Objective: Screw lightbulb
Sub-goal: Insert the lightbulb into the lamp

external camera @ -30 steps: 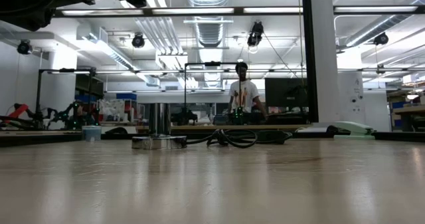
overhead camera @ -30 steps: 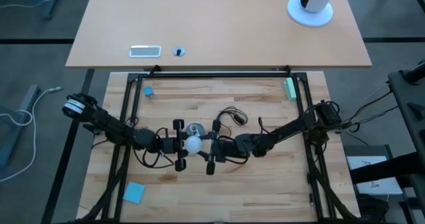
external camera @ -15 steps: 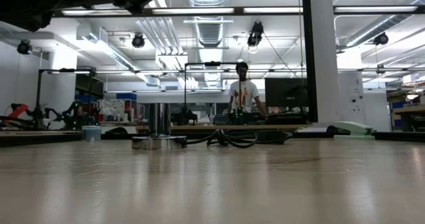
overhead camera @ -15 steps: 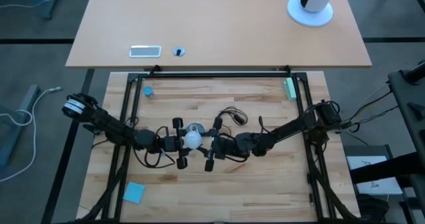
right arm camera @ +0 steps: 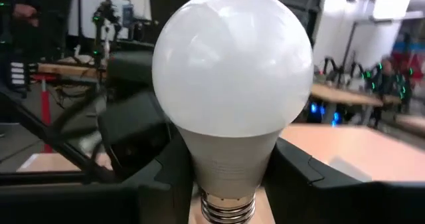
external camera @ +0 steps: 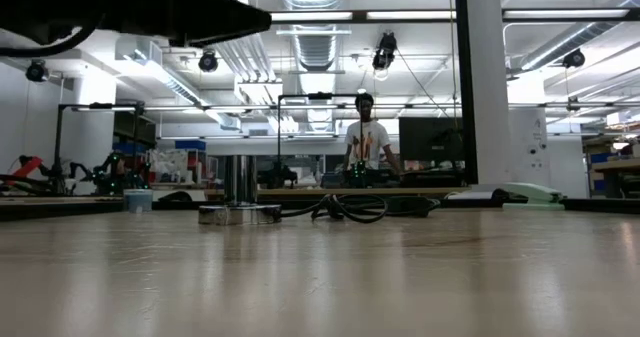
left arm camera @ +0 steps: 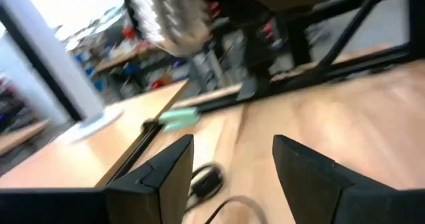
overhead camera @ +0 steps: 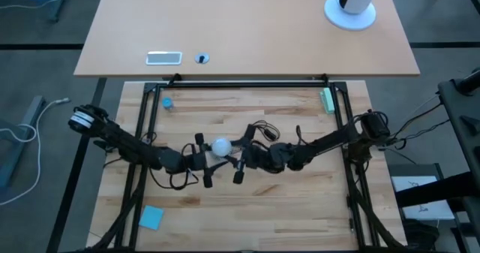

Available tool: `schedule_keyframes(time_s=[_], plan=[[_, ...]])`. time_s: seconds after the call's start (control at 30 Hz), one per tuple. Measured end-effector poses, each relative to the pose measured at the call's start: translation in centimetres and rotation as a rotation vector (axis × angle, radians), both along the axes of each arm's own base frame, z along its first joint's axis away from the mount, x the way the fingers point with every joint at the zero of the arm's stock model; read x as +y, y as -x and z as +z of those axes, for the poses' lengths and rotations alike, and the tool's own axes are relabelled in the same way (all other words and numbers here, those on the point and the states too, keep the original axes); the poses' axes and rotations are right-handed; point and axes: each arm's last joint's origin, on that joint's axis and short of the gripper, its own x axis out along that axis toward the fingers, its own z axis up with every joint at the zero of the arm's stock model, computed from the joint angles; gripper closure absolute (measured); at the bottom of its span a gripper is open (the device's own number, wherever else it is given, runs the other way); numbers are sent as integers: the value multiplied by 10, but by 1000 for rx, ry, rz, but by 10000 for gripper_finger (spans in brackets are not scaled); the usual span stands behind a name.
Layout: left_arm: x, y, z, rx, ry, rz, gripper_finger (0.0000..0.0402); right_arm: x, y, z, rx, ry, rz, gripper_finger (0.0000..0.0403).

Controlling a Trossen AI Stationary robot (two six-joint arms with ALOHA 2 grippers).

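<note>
**Bulb carried farther back, over the socket spot**

Since a second ago both grippers have shifted toward the far side of the slatted wooden table [overhead camera: 300, 208], and the lightbulb [overhead camera: 220, 146] now shows in the high view where the silver socket disc was visible before, so the disc is hidden there. From table height the socket disc [external camera: 238, 213] sits flat on the wood, its black cord [external camera: 345, 210] coiled just to its right, with dark arm parts looming along the top of that view.

At mid-table the right gripper [overhead camera: 238, 156] is clamped on the lightbulb: in its wrist view the two dark fingers [right arm camera: 166, 177] press either side of the bulb's white neck, silvery screw base [right arm camera: 228, 209] between them and the frosted dome pointing up. Facing it from the left, the left gripper [overhead camera: 204, 161] sits just beside the bulb; its fingers [left arm camera: 166, 167] are spread apart with nothing between them, and its wrist view shows the blurred screw base above the opening.

Elsewhere, a small blue cap [overhead camera: 166, 102] lies near the far left corner, a green block [overhead camera: 328, 100] near the far right, and a blue pad [overhead camera: 151, 217] near the front left. Beyond the table, a person [external camera: 366, 143] stands in the room.
</note>
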Motion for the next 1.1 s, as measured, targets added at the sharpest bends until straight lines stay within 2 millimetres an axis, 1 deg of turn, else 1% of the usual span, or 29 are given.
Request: schedule_keyframes(time_s=[0.1, 0.23, 0.33, 0.5, 0.67, 0.73, 0.8, 0.83, 0.87, 0.97, 1.1], plan=[[4, 7, 2, 46, 20, 67, 204, -20, 5, -12, -2, -82, 18, 268], [12, 20, 4, 82, 62, 148, 215, -49, 12, -35, -15, -191, 49, 269], [18, 34, 0, 65, 102, 176, 232, -64, 17, -55, -27, -246, 54, 269], [32, 58, -11, -32, 195, 252, 266, -81, 11, -90, -27, -321, 74, 269], [45, 76, -25, -126, 270, 283, 320, -91, -5, -124, -22, -370, 96, 269], [48, 81, -31, -140, 286, 293, 349, -93, -11, -131, -28, -373, 95, 269], [51, 82, -33, -153, 308, 309, 381, -95, -19, -137, -26, -375, 94, 270], [52, 82, -35, -150, 314, 316, 391, -95, -21, -141, -17, -374, 98, 270], [53, 83, -36, -148, 319, 324, 395, -96, -25, -144, -13, -371, 102, 271], [56, 81, -37, -148, 324, 340, 391, -95, -33, -147, -12, -353, 108, 271], [58, 80, -38, -151, 327, 355, 400, -98, -36, -151, -7, -342, 101, 272]])
